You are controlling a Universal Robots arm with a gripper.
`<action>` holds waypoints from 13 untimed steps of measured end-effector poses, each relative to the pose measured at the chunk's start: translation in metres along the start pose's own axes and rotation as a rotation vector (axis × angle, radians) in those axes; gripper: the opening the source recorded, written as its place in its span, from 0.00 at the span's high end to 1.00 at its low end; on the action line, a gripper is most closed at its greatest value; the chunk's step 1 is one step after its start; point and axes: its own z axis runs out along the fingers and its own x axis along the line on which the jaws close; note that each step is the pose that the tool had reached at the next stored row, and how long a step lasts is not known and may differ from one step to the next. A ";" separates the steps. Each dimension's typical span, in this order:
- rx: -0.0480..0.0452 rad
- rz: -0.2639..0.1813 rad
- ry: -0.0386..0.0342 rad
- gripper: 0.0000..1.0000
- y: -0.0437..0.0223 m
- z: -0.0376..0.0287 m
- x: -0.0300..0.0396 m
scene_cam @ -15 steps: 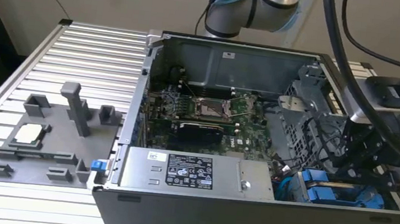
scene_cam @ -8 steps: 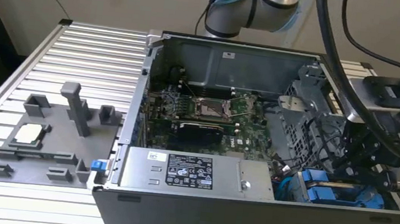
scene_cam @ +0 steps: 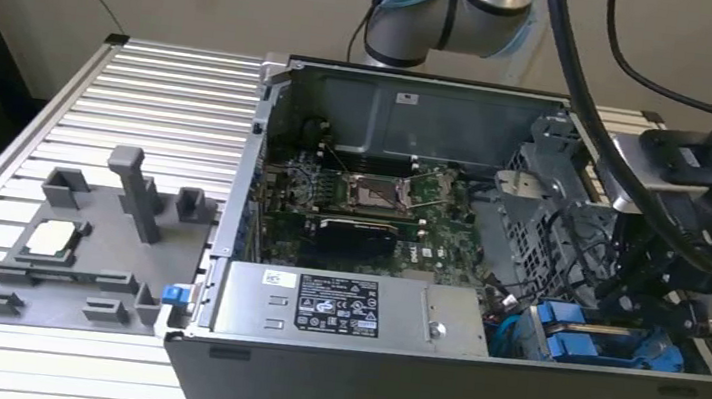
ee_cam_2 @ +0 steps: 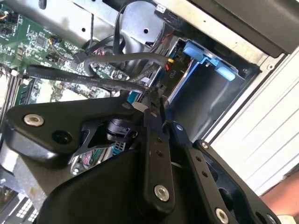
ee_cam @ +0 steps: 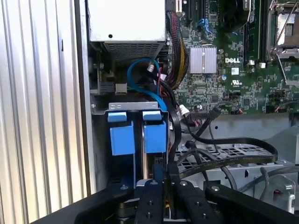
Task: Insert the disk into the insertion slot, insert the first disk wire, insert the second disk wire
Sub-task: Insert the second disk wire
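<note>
At the open computer case's (scene_cam: 363, 261) corner on the exterior view's right, the gripper (ee_cam: 163, 196) is lowered over the drive cage; its fingers (ee_cam_2: 156, 140) are seen pressed close together around a dark cable (ee_cam_2: 93, 81) near its plug end, so the gripper is judged to be clenched on a disk wire (the plug itself is hidden behind the fingers). The disk (ee_cam: 138, 135) is seated in the slot (ee_cam: 100, 140), shown by its blue carrier tabs standing side by side at the cage mouth; the insertion step is judged done.

For the wire to be seated well, the plug should be kept square to the disk's connector and pressed straight; slack in nearby cables should be kept out of the way.

The first wrist view lays out both tabs, the blue cable and the motherboard (ee_cam: 233, 60); the second wrist view shows the fingers on the cable; the exterior view alone shows the grey fixture (scene_cam: 82, 249) on the table (scene_cam: 165, 107).
</note>
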 end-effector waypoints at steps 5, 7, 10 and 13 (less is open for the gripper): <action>0.0391 -0.004 0.0160 0.84 0.0073 0.0010 -0.0003; 0.0441 -0.004 0.0162 0.84 0.0103 0.0018 -0.0004; 0.0587 -0.005 0.0161 0.84 0.0143 0.0023 -0.0008; 0.0805 -0.007 0.0152 0.84 0.0195 0.0023 -0.0014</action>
